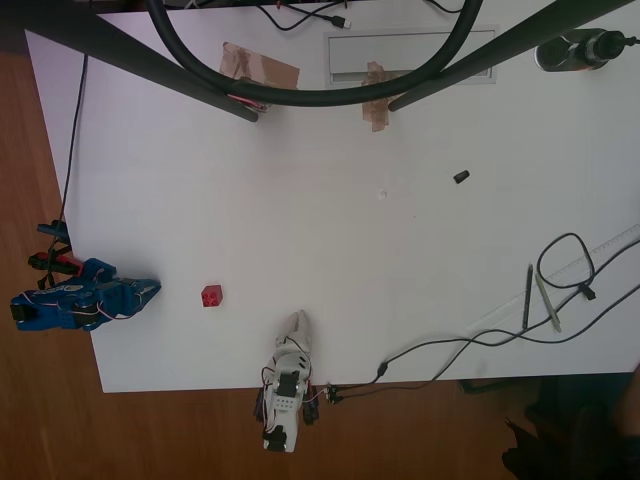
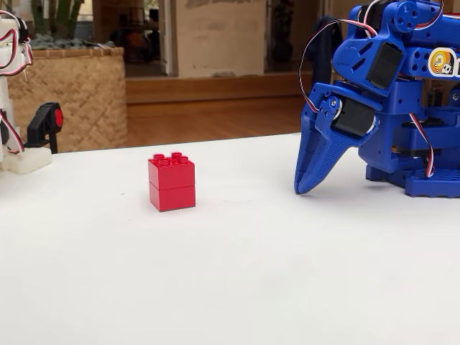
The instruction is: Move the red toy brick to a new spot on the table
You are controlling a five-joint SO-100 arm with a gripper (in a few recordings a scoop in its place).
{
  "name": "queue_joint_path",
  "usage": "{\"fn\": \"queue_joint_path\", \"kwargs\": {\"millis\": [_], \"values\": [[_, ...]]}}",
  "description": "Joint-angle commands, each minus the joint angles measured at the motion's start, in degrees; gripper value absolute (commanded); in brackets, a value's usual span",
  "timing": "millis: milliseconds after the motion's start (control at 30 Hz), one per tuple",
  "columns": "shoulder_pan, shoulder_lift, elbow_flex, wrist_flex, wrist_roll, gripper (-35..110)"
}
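The red toy brick [image 1: 211, 295] [image 2: 172, 182] stands upright on the white table [image 1: 350, 240] [image 2: 230, 280], studs up, near the table's left end in the overhead view. My blue arm is folded at that left edge. Its gripper [image 1: 152, 289] [image 2: 302, 188] points toward the brick, a short gap away. In the fixed view the fingertips reach down to just above the tabletop, to the right of the brick. The jaws are shut with nothing between them, and the brick stands free.
A tiny black plug-like piece [image 1: 461, 177] lies right of centre. Brown tape patches [image 1: 259, 67] sit at the far edge. Cables [image 1: 565, 285] and two pens [image 1: 527, 297] lie at the right. Black frame legs [image 1: 180, 70] cross overhead. Wooden floor [image 1: 45, 420] surrounds the table.
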Motion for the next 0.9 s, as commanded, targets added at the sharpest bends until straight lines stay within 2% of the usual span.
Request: {"fn": "queue_joint_path", "kwargs": {"millis": [0, 867], "values": [[-2.8, 1.8, 1.8, 0.3, 3.8, 0], [-4.7, 1.8, 1.8, 0.3, 4.6, 0]]}}
